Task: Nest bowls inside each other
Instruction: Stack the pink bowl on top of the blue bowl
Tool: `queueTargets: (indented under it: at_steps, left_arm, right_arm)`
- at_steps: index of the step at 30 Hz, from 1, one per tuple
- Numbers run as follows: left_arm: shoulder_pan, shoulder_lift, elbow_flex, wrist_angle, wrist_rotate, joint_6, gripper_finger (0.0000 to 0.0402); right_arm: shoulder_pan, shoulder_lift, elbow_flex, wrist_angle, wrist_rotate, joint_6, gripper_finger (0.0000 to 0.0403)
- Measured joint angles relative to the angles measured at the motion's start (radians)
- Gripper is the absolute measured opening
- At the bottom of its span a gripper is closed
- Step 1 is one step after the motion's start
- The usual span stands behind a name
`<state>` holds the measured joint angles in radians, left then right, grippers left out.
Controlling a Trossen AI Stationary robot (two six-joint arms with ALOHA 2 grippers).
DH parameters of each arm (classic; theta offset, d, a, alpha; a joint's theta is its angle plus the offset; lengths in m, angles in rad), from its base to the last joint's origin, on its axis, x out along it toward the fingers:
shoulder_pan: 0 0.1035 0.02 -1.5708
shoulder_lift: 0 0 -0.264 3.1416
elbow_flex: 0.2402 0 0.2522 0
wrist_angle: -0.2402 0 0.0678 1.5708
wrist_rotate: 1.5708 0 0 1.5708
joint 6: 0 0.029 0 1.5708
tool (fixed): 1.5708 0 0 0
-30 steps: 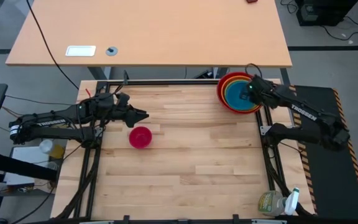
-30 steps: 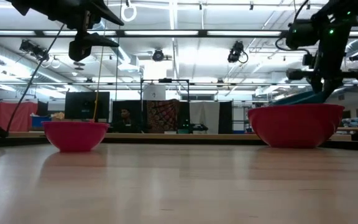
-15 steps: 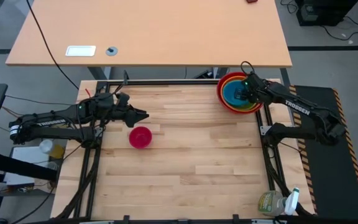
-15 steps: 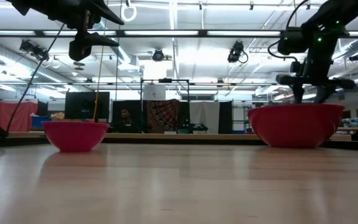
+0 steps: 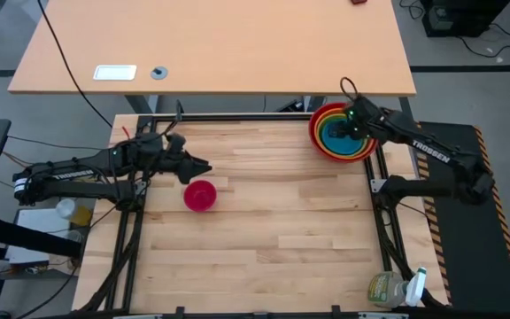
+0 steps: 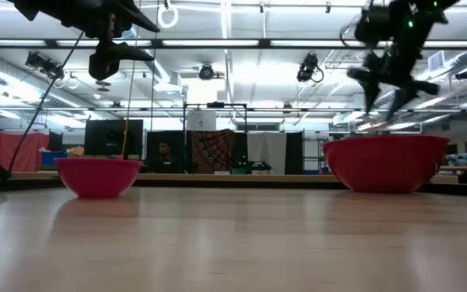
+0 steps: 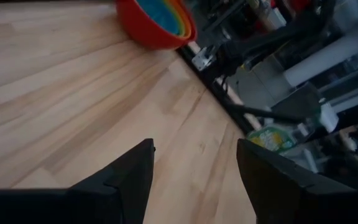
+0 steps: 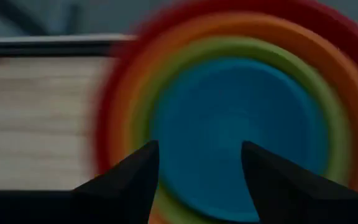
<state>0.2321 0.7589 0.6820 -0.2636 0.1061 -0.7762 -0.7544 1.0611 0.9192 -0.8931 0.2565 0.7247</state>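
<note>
A stack of nested bowls [image 5: 339, 133] sits at the table's far right: red outermost, then orange, lime green, and blue [image 8: 241, 130] innermost. In the low view only the red bowl's wall [image 6: 386, 162] shows. The small pink bowl [image 5: 200, 195] stands alone on the table left of centre, and also appears in the low view [image 6: 98, 176]. My right gripper [image 5: 351, 127] hangs open above the stack [image 6: 387, 93], pointing down into the blue bowl and clear of it. My left gripper [image 5: 204, 166] waits open above the table, just beyond the pink bowl.
The black frame rail [image 5: 374, 190] runs along the table's right edge close to the stack. A spray bottle [image 5: 397, 288] lies outside the frame at the near right. Bare wood [image 5: 282, 230] stretches between the pink bowl and the stack.
My right gripper has opened and let go of the blue bowl. The bowl stood tilted over the stack's rim and now lies sunk inside the green one. The gripper has then risen clear above the stack and rolled at the wrist.
</note>
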Motion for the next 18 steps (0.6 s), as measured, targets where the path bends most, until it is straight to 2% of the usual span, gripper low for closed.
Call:
queueTargets:
  at_steps: [4,7,13,18]
  left_arm:
    - [0.0,0.0,0.0,-0.045,0.001,0.033,0.0231]
    - [0.0,0.0,0.0,-0.109,0.001,0.072,0.0231]
    - [-0.003,0.026,0.001,-0.354,-0.008,0.132,0.0231]
    - [0.007,0.129,0.001,-0.483,-0.055,0.128,0.0231]
  right_arm:
    - [0.123,0.001,0.065,0.122,-0.078,-0.045,0.0231]
    - [0.24,0.032,0.088,0.21,-0.094,-0.045,0.0231]
    - [0.423,0.176,0.131,0.291,-0.089,-0.046,0.0231]
    - [0.532,0.333,0.191,0.357,-0.129,-0.104,0.0231]
